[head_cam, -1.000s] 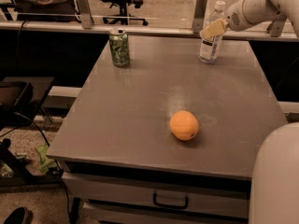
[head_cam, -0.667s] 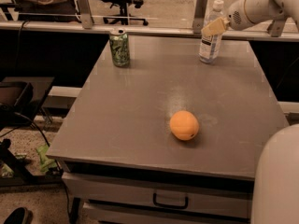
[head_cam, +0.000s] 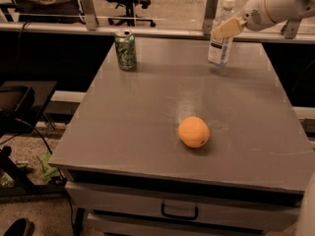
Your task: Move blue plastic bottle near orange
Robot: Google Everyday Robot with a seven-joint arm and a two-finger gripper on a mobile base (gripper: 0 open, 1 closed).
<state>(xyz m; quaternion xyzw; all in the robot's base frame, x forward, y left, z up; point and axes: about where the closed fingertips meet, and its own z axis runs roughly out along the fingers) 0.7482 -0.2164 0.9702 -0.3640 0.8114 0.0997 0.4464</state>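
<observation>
The blue plastic bottle (head_cam: 218, 50), clear with a white cap and a white label, stands upright at the far right of the grey table (head_cam: 138, 117). My gripper (head_cam: 227, 27) reaches in from the upper right and sits against the bottle's upper part, just below its neck. The orange (head_cam: 194, 131) lies on the table nearer the front, well apart from the bottle and slightly left of it.
A green drink can (head_cam: 125, 49) stands at the table's far left. A rail with metal posts (head_cam: 210, 11) runs behind the table. A drawer with a handle (head_cam: 179, 213) is under the front edge. Cables and a dark box (head_cam: 17, 107) are on the floor at left.
</observation>
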